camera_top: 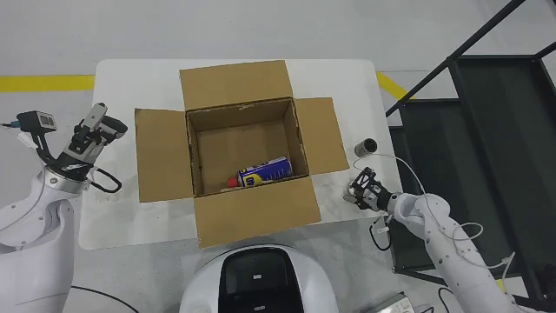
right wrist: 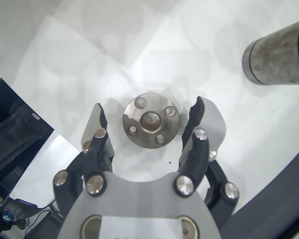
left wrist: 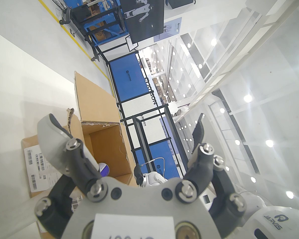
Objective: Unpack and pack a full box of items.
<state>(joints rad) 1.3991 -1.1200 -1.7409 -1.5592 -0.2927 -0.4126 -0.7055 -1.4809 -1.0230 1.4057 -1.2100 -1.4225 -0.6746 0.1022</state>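
The right pincer (right wrist: 149,112) is hanging wide open just above the worktop (right wrist: 114,38), gripping nothing. Its jaws are bracketing a flange (right wrist: 150,121), one pad on each side of the rim with a little gap left, so neither appears to be touching. The flange is lying flat between them, its raised hub and four bolt holes facing up.

It is looking like solid metal: stiff, heavy for its bulk, and smooth enough to slip. I am judging the rim the best place to take hold, with the pads closing square across the widest part and set low, so that the disc is not tipping or squirting out. It is not looking fragile, so a firm squeeze should be safe.

Beyond the pincer's tips and off to one side, a metal cylinder (right wrist: 276,58) is standing apart from the flange. Farther off, the box (camera_top: 252,83) is sitting open with a can (camera_top: 265,172) lying inside. Past the box, the left pincer (camera_top: 100,126) is hanging wide open, holding nothing.
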